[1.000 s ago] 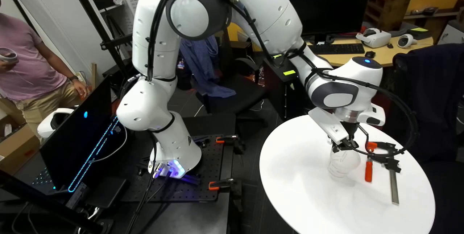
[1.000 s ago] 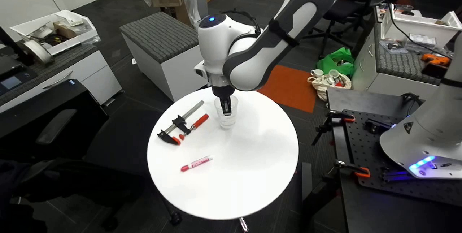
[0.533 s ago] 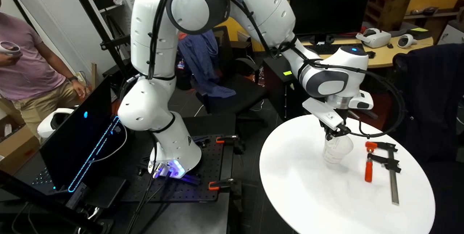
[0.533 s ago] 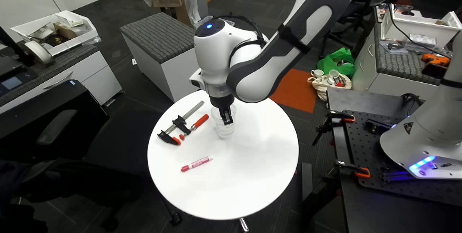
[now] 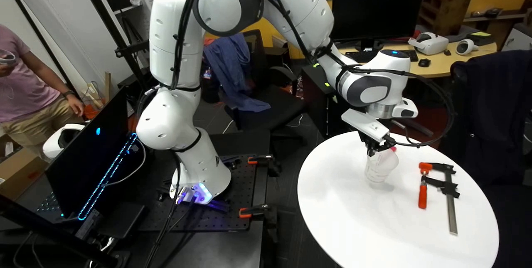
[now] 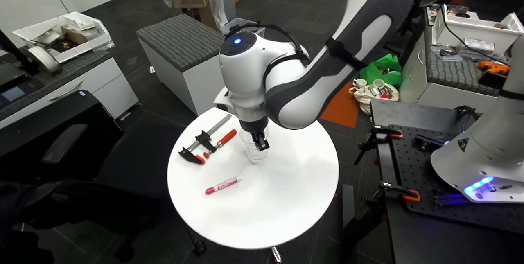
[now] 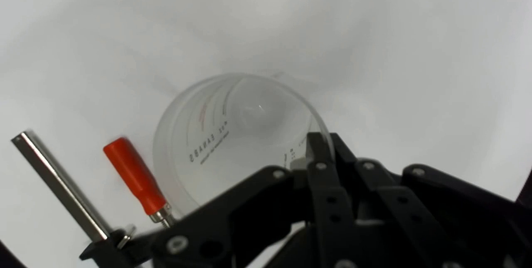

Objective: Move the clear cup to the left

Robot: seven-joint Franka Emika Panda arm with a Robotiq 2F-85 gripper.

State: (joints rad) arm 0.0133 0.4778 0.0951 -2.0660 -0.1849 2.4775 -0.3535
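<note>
1 printed clear cup (image 5: 381, 167), mouth up, rim pinched, is on or just over the white table (image 5: 353, 218).

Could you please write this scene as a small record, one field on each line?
Object: clear cup, mouth up, with printed marks on its wall
Grip: claw pinching the cup's wall at the rim
Surface: round white table
Cup base: cannot tell whether it touches the table or is just above
Tool: bar clamp, lying down, red handle toward the cup but apart from it
Pen: red-and-white marker, lying flat, apart from clamp and cup
</note>
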